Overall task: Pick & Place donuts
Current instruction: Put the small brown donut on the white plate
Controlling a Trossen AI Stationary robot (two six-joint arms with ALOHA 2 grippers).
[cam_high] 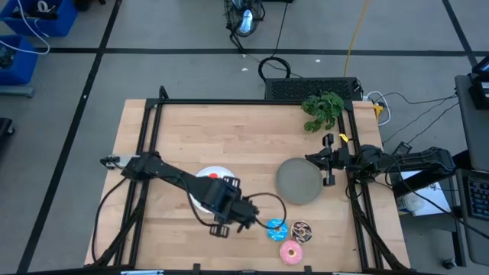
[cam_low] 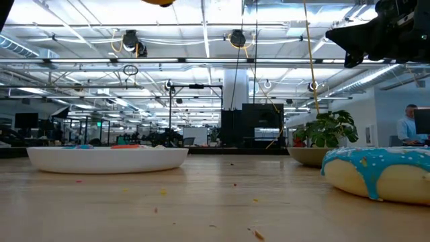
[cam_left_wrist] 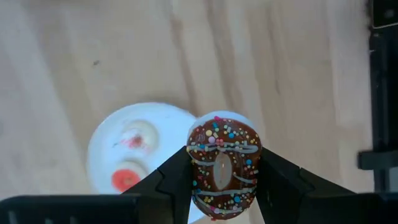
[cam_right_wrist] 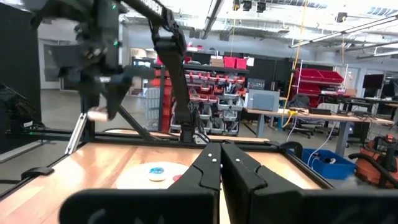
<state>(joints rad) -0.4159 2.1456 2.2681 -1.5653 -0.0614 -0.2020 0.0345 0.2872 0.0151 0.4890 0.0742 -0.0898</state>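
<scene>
High view: the left gripper (cam_high: 229, 216) hangs over the near middle of the table, just beside the white plate (cam_high: 200, 197), which lies back toward that arm's base and is partly covered by the arm. Three larger donuts lie on the bare wood to its far side: a blue donut (cam_high: 276, 229) nearest, another brown sprinkled donut (cam_high: 302, 229) beyond it, a pink donut (cam_high: 291, 251) nearer the table edge. The right gripper (cam_high: 328, 161) waits at the right rail, beside the grey plate (cam_high: 298, 180). Low view: the white plate carries small items; the blue donut fills the right foreground. Left wrist view: the fingers are clamped on a brown sprinkled donut (cam_left_wrist: 222, 166), held flat with its iced face up between them; the white plate lies directly beyond it, showing a tiny red donut (cam_left_wrist: 125, 179) and a pale one. Right wrist view: the right fingers are pressed together, holding nothing. Judgement: the left arm is the working arm, and the placing move turns on the plate lying under and just behind the held donut.
</scene>
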